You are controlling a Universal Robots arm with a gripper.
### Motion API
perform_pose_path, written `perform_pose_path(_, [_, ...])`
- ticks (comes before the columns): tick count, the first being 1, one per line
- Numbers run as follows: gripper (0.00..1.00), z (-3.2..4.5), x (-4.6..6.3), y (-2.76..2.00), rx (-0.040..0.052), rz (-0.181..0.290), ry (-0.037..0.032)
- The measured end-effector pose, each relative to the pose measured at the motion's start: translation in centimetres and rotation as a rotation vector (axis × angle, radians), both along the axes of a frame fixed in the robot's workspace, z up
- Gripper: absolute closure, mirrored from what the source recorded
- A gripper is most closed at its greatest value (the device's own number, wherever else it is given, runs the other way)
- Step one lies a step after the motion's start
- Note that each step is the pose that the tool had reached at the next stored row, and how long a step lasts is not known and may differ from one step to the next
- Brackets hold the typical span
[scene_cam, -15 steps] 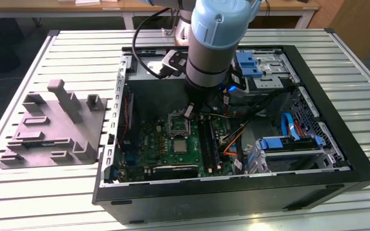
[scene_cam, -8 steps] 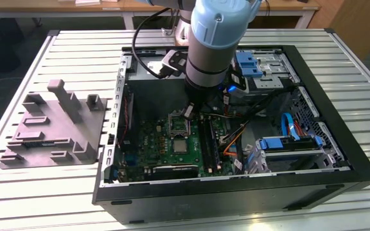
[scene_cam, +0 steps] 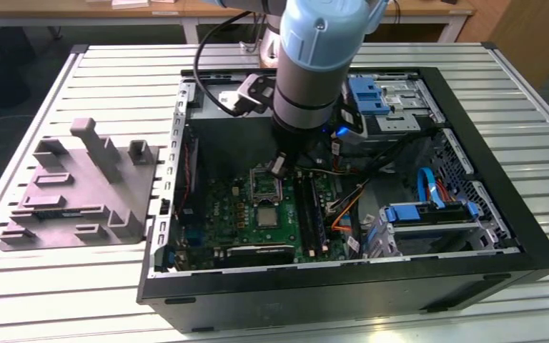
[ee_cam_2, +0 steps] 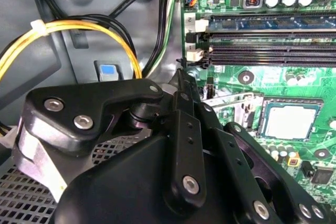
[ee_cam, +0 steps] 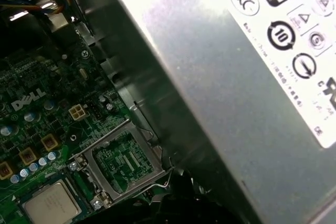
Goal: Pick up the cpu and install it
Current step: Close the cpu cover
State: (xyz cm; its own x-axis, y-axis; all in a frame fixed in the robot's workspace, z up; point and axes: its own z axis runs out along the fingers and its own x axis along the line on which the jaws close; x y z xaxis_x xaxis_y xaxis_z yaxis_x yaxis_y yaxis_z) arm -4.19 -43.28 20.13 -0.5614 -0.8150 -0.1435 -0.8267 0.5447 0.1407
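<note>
Low at the centre of the exterior view, the small silvery-grey square cpu already lies in its socket on the green motherboard. Just above it hangs the black linkage tool, shut, though whether it grips anything I cannot tell. My judgement: check the chip sits flat before the shiny metal load frame is disturbed

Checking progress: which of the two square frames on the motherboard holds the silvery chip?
The one farther from the gripper: the cpu lies in it, while the nearer frame has just green board inside.
</note>
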Motion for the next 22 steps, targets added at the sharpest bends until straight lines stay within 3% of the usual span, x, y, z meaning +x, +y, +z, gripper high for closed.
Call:
perform_pose_path(4, [0.89,0.13,0.0,0.03,-0.0014,0.0,0.0001])
perform_pose_path(6, [0.89,0.17,-0.1,0.07,-0.0062,0.0,0.0001])
perform_pose_path(13, [0.89,0.65,-0.1,0.23,-0.0512,0.0,0.0001])
perform_pose_path(22, [0.89,1.85,-0.1,0.47,-0.0836,0.0,0.0001])
